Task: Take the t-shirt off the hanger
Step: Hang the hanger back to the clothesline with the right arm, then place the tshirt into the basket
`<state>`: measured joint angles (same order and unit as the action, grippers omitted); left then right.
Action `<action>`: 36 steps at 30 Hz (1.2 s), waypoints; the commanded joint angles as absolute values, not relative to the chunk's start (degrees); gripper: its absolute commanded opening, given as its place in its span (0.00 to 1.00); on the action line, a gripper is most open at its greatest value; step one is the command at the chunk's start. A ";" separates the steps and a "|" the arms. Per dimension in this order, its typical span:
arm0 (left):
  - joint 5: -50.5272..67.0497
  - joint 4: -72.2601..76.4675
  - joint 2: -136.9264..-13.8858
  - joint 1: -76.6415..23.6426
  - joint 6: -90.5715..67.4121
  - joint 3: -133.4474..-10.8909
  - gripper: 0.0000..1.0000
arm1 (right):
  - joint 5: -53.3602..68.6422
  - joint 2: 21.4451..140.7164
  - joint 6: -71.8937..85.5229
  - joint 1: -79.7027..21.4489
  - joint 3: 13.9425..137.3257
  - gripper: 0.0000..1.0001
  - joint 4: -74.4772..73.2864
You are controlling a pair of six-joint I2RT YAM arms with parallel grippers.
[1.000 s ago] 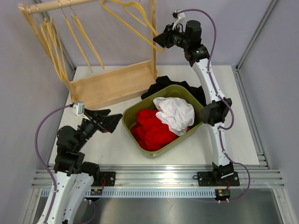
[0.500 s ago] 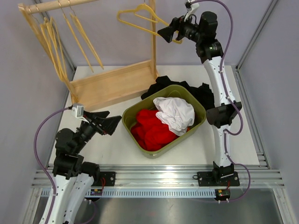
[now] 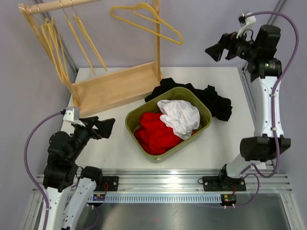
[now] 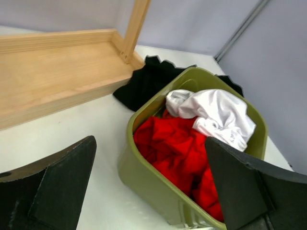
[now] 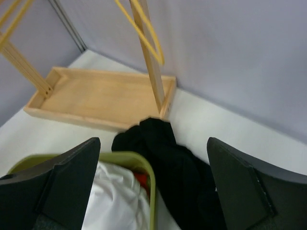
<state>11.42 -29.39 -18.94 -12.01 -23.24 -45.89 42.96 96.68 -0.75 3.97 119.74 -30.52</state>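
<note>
Left gripper [image 3: 106,128]: jaws spread wide, nothing held. Wooden rack [image 3: 115,88]: yellow hanger [image 3: 139,24] bare, at its right post. Green bin [image 4: 144,177]: white t-shirt [image 3: 180,116] crumpled on red cloth [image 3: 156,132]. Right gripper [image 3: 217,48]: high at far right, jaws spread wide, nothing held.

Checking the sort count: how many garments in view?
3. Red garment and white garment in the green bin; black garment on the table behind the bin. Others may be buried underneath.
</note>
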 commanded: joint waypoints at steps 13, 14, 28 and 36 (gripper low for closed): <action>4.66 -37.88 -17.41 -12.22 -21.80 -44.13 0.99 | 4.32 62.32 -5.54 2.72 70.23 1.00 -27.95; 4.75 -37.71 -17.05 -12.22 -22.06 -43.60 0.99 | 3.78 60.84 -5.36 2.72 68.40 0.99 -27.43; 7.47 -34.54 -15.12 -12.22 -22.50 -39.47 0.99 | -1.42 56.86 -7.98 2.72 59.86 0.99 -26.53; 8.79 -33.93 -15.03 -12.22 -22.85 -38.76 0.99 | 7.19 77.06 -18.54 4.04 67.05 0.99 -29.44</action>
